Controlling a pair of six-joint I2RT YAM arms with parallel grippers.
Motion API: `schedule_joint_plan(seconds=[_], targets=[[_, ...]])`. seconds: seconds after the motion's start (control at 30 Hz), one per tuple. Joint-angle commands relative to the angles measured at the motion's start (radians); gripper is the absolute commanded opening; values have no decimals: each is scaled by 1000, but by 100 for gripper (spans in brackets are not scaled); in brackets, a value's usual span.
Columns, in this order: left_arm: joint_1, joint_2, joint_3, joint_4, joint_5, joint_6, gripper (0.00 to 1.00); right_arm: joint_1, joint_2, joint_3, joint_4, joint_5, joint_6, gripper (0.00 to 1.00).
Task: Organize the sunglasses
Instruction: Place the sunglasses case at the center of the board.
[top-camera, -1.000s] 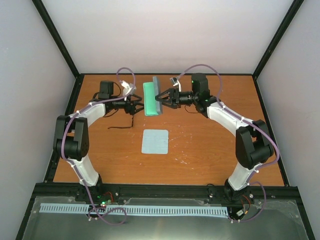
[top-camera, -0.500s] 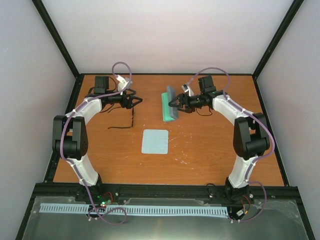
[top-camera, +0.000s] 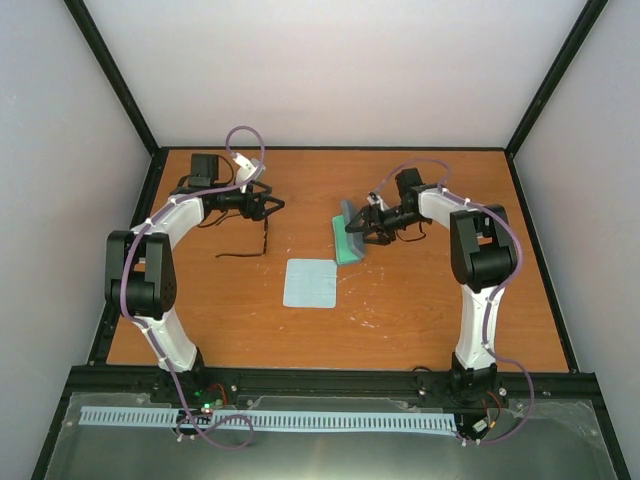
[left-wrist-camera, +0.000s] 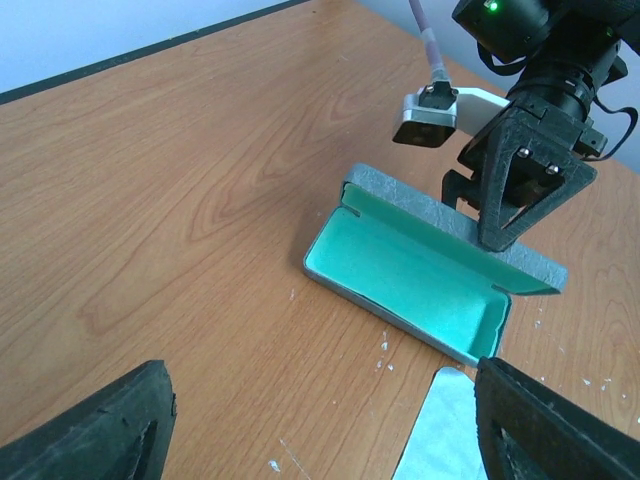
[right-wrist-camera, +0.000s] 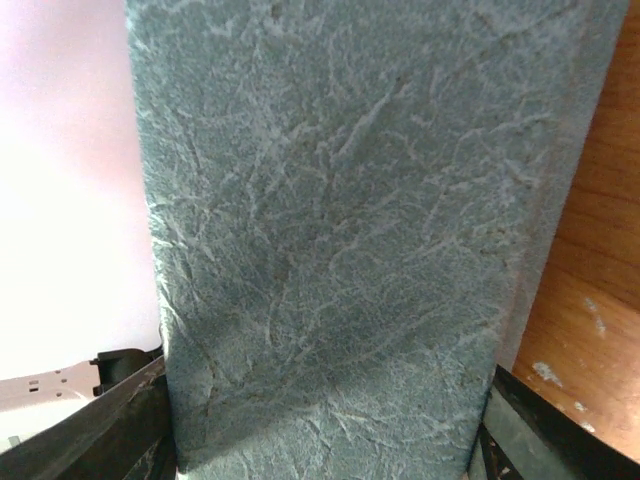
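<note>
The sunglasses (top-camera: 240, 256) lie on the table as a thin dark wire frame, just near of my left gripper (top-camera: 272, 205). That gripper is open with nothing between its fingers (left-wrist-camera: 100, 430). The grey-blue case (top-camera: 347, 232) stands open at mid-table. Its green lining (left-wrist-camera: 410, 275) faces the left wrist camera, and its base seems to rest on the wood. My right gripper (top-camera: 362, 225) is shut on the raised lid (left-wrist-camera: 470, 225). In the right wrist view, the lid's textured outside (right-wrist-camera: 330, 240) fills the frame between the fingers (right-wrist-camera: 110, 420).
A flat light-blue cloth (top-camera: 310, 283) lies near of the case, and its corner (left-wrist-camera: 440, 430) shows in the left wrist view. Black frame rails (top-camera: 150, 200) and white walls border the table. Bare wood (top-camera: 420, 290) lies to the right of the cloth.
My right gripper has carried the case right and nearer, down to the table. The left gripper, which was beside the case, now stands well apart from it.
</note>
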Motion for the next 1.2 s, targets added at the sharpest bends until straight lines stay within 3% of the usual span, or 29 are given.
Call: schedule_joint_plan(seconds=[0.0, 0.17, 0.4, 0.5, 0.63, 0.8, 1.0, 1.17], targets=[[-1, -12, 24, -30, 5, 29, 81, -24, 44, 48, -105, -5, -68, 8], [-1, -4, 20, -30, 9, 30, 81, -32, 82, 92, -167, 30, -112, 28], [-23, 16, 12, 4, -23, 91, 81, -32, 116, 143, -219, 37, -133, 49], [-67, 38, 15, 42, -80, 150, 75, -33, 113, 149, -224, 44, -132, 59], [-111, 88, 58, 82, -102, 179, 63, -32, 108, 152, -225, 46, -129, 66], [-158, 196, 191, 13, -128, 215, 62, -32, 82, 150, -221, 60, -120, 75], [-197, 450, 538, -264, -153, 229, 53, -32, 78, 150, -230, 67, -133, 75], [-254, 511, 637, -295, -199, 320, 52, -32, 64, 160, -244, 91, -148, 75]])
